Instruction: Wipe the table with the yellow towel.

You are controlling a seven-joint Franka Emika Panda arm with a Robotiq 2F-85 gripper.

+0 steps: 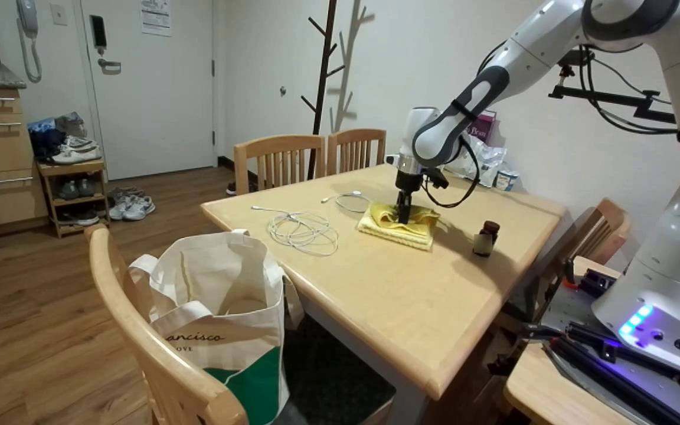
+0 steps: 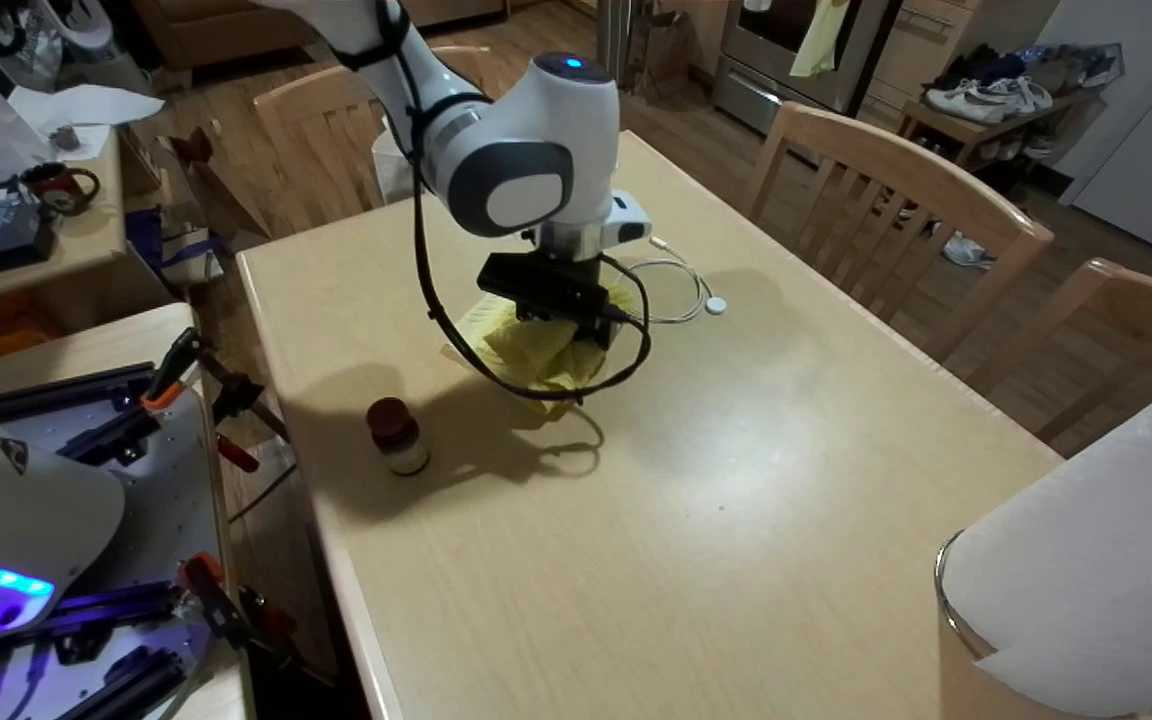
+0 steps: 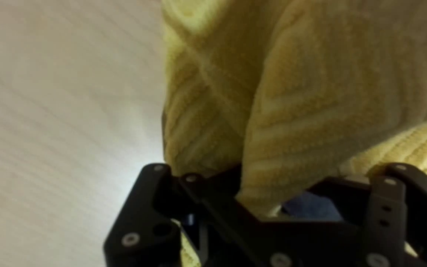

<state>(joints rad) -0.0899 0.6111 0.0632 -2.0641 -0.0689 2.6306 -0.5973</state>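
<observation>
The bright yellow towel [image 1: 393,233] lies folded and rumpled on the pale wood table [image 1: 363,301], and it also shows in an exterior view [image 2: 526,350], partly behind the gripper and a cable. My gripper [image 1: 404,218] points straight down into the towel's upper layers, which bunch around the fingers. In the wrist view, the towel [image 3: 317,111] rises in a fold between the fingers of the gripper [image 3: 284,178]. The finger links converge on it, so the gripper looks shut on the towel; the fingertips are hidden in the cloth. Bare table [image 3: 58,111] shows at the left there.
A small brown bottle [image 1: 485,239] stands near the towel. Coiled white cables [image 1: 301,233] lie on its other side. A white paper towel roll [image 2: 1096,560] stands at a table corner. A tote bag [image 1: 222,295] and chairs [image 1: 281,156] stand at the edges.
</observation>
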